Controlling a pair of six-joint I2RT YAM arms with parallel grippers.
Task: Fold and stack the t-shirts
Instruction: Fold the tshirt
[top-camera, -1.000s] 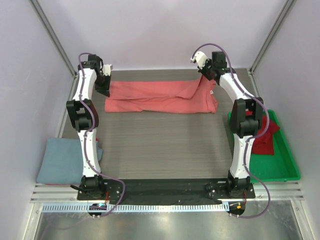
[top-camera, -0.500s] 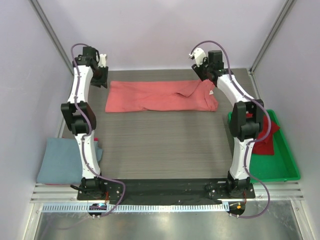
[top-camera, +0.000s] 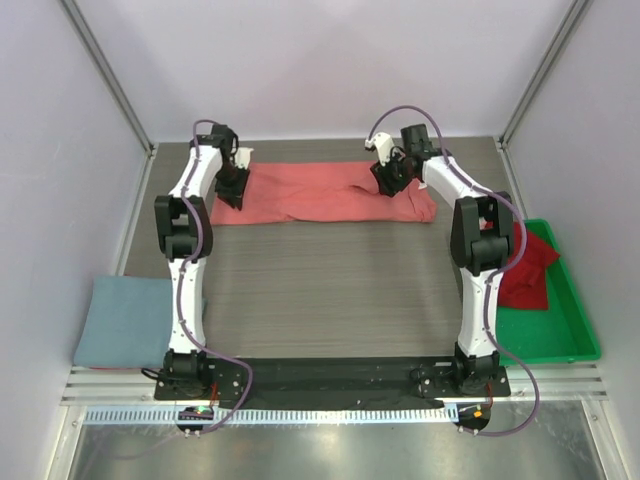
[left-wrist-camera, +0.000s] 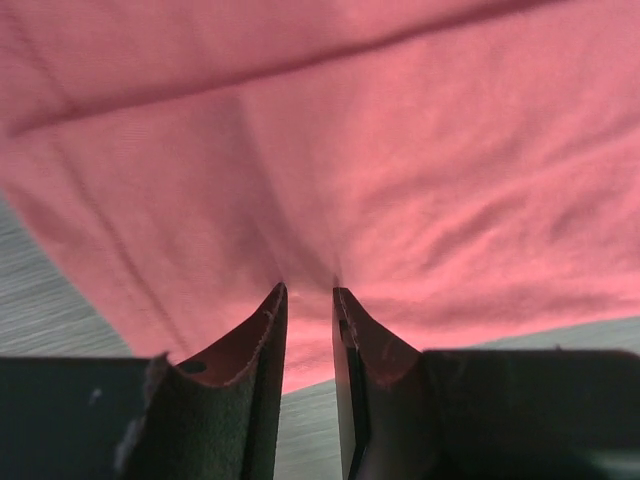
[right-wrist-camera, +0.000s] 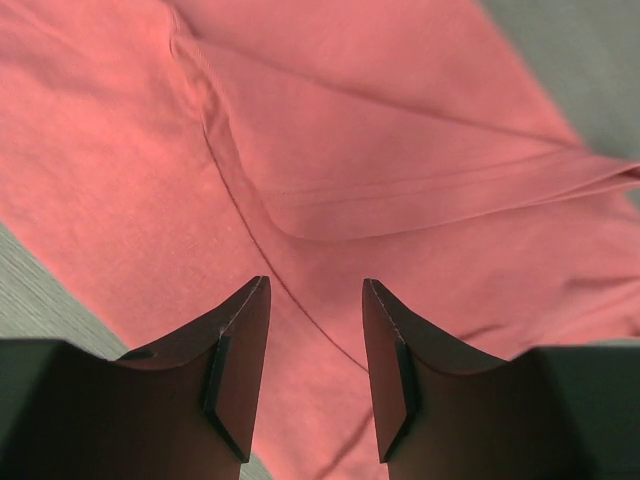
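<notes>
**Coral shirt flat at the far side, both my end effectors over it**

The coral shirt lies spread in a long band across the far part of the bench, its length running left to right. It is mostly flat. A fold ridge rumples it right of centre, and a seamed flap overlaps the main layer there.

My left end effector is over the shirt's left end, just inside its near-left corner. Its fingers are only narrowly parted and I see nothing held between them. The cloth creases toward the tips, with bare bench showing just beyond the hem.

My right end effector is over the rumpled part, right of centre. It is released, jaws well apart, with a curved seam running through the gap.

A folded blue shirt lies at the near left, by the bench's edge. On the right a green tray holds a dark red shirt, bunched up at its far end.
</notes>
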